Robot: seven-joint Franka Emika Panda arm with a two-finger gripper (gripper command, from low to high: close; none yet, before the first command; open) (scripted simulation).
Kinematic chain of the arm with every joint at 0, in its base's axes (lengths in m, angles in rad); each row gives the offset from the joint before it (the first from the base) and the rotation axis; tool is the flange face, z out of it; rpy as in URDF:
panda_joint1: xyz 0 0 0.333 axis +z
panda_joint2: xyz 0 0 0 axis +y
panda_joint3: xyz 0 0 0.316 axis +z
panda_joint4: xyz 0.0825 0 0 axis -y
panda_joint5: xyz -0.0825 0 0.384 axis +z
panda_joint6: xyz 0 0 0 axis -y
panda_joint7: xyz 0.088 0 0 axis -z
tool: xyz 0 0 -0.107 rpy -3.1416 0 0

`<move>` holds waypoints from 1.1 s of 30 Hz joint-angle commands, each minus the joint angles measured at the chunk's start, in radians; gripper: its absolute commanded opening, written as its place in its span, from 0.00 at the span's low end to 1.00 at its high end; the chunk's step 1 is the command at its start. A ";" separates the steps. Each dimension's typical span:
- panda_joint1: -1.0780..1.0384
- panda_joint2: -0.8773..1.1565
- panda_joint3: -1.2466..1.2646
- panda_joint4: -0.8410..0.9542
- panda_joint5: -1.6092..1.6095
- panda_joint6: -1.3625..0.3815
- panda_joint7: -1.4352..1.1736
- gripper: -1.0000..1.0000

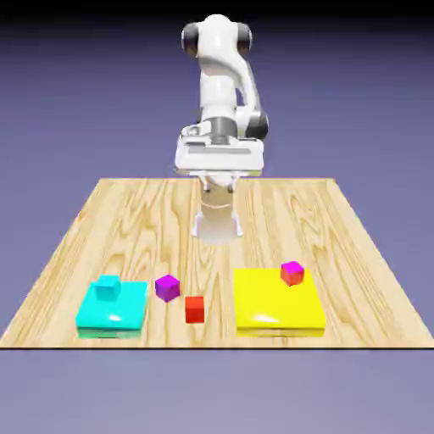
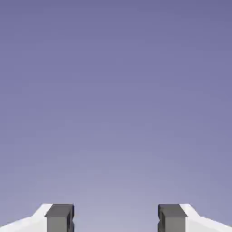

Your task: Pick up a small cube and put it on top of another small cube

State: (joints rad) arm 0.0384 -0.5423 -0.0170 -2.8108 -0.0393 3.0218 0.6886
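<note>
The small violet-purple cube [image 1: 167, 287] rests on the wooden table [image 1: 254, 220] near its front edge, left of the middle. Just beside it, to its right and nearer the front, sits a small red cube [image 1: 195, 309]. My gripper [image 1: 219, 184] hangs high over the far middle of the table, well away from both cubes. In the hand view the gripper [image 2: 115, 218] shows two grey fingertips [image 2: 59, 217] standing apart with nothing between them, and only the plain backdrop lies beyond.
A flat cyan slab [image 1: 102, 318] with a small cyan cube [image 1: 108, 287] on it lies at the front left. A flat yellow slab [image 1: 271, 309] at the front right carries a pinkish-magenta cube [image 1: 292, 272] on its far corner.
</note>
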 commanded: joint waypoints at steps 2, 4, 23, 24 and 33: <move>0.044 0.046 -0.028 -0.001 -0.065 -0.025 -0.087 0.50; 0.088 0.092 -0.056 -0.003 -0.130 -0.050 -0.174 0.50; 0.731 0.707 -0.620 0.358 -0.623 -0.602 -1.000 0.50; 0.764 0.738 -0.648 0.375 -0.650 -0.629 -1.044 0.50; 0.974 0.955 -0.791 0.390 -0.935 -0.760 -1.435 0.50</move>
State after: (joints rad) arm 1.0123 0.4128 -0.8083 -2.4207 -0.9747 2.2616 -0.7466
